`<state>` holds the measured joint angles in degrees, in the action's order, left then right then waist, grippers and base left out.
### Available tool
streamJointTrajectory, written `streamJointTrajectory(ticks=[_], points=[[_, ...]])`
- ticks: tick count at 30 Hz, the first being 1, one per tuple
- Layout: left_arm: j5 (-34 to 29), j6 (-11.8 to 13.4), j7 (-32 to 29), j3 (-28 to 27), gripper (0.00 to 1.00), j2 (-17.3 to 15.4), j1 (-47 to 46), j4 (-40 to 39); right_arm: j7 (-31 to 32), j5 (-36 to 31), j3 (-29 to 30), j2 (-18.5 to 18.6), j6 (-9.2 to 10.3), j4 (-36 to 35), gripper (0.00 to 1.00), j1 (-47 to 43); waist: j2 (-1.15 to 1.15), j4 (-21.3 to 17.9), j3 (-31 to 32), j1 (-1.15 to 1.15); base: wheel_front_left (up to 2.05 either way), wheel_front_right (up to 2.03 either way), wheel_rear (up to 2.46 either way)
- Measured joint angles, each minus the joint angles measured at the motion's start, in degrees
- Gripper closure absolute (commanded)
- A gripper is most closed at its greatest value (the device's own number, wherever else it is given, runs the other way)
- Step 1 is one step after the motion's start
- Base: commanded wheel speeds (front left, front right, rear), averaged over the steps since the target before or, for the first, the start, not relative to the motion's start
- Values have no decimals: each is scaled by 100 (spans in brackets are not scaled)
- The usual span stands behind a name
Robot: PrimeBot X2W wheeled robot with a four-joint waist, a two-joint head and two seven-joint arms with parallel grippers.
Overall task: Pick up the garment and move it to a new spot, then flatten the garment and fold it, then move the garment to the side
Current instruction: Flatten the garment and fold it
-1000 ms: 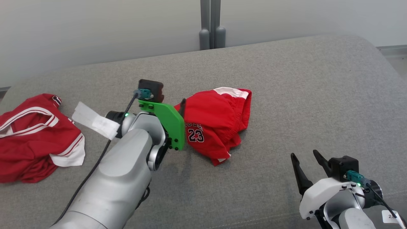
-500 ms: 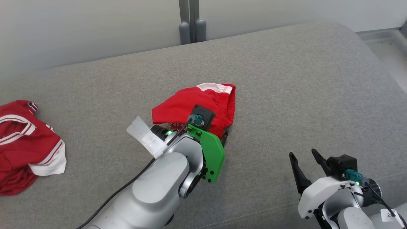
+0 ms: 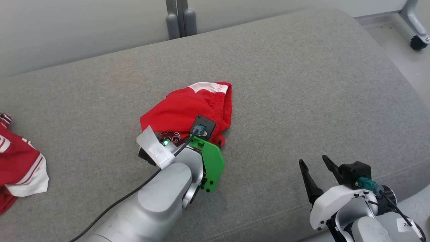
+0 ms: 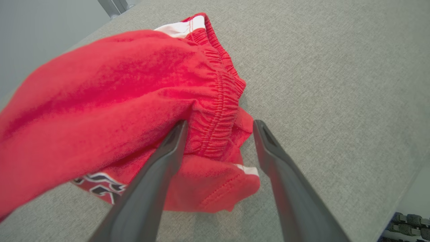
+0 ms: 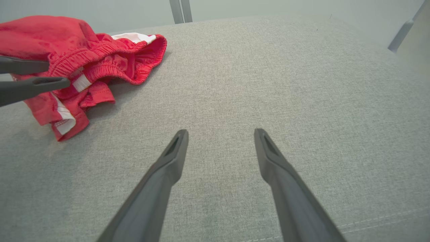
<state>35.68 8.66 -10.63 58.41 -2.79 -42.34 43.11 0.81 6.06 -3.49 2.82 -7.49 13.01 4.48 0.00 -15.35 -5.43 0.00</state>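
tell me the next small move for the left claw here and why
Probably close the left claw: its jaws stand open astride the gathered waistband of the red shorts, which lie crumpled on the grey cushion. The right claw is open and well apart from them.

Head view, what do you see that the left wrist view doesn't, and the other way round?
The head view adds the right gripper, open above the grey cushion, another red garment at the far left, and a wheel at the top right. The left wrist view adds a close look at the crinkly waistband lying between the left gripper's open fingers. Both show the red shorts on the cushion.
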Motion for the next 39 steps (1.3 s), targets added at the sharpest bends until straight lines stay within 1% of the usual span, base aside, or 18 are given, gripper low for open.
streamJointTrajectory(ticks=[1,2,3,4,5,6,11,16,19,22,25,32,34,39], points=[[0,8,9,-1,0,-2,-27,96,-15,5,-22,0,0,0,0,7,0,-30,-19,0,0,0,0],[0,36,14,-7,4,-1,-55,181,-16,13,-36,-1,-1,0,0,17,0,-58,-39,0,0,0,0],[0,53,19,-3,25,-1,-85,249,-18,16,-40,0,0,0,0,29,0,-85,-59,0,0,0,0],[0,60,23,-10,55,-1,-115,323,-25,19,-40,0,0,0,0,36,0,-107,-82,0,0,0,0],[0,60,52,-8,76,0,-148,380,-38,20,-34,1,0,2,0,37,0,-126,-106,0,0,0,0],[5,59,63,-21,100,0,-177,445,-40,24,-33,1,0,7,0,37,0,-143,-127,0,0,0,0],[191,-16,154,-129,100,0,-209,647,-48,26,-10,0,0,37,0,38,0,-181,-179,0,0,0,0],[682,-191,485,-420,100,-2,-247,445,-51,34,-31,0,0,82,0,44,0,-130,-117,0,0,0,0],[1098,-193,686,-673,100,1,-474,124,-51,44,-71,1,0,97,0,53,0,-93,-69,0,0,0,0],[1506,-129,960,-922,100,0,-797,-143,-51,57,-101,0,0,120,0,55,0,-54,-19,0,0,0,0],[1677,-102,1162,-1040,100,-2,-1086,-283,-48,60,-118,0,0,138,0,55,0,-47,19,0,0,0,0],[2216,-136,1488,-1126,100,-2,-1649,-591,-48,78,-204,0,-1,181,0,54,0,-112,97,0,0,0,0],[2357,-136,1661,-1151,100,-2,-1790,-654,-51,91,-249,0,0,192,0,54,0,-155,106,0,0,0,0],[3104,-190,2223,-1256,100,-1,-2041,-1043,-91,124,-299,1,0,230,0,52,0,-238,73,0,0,0,0]])
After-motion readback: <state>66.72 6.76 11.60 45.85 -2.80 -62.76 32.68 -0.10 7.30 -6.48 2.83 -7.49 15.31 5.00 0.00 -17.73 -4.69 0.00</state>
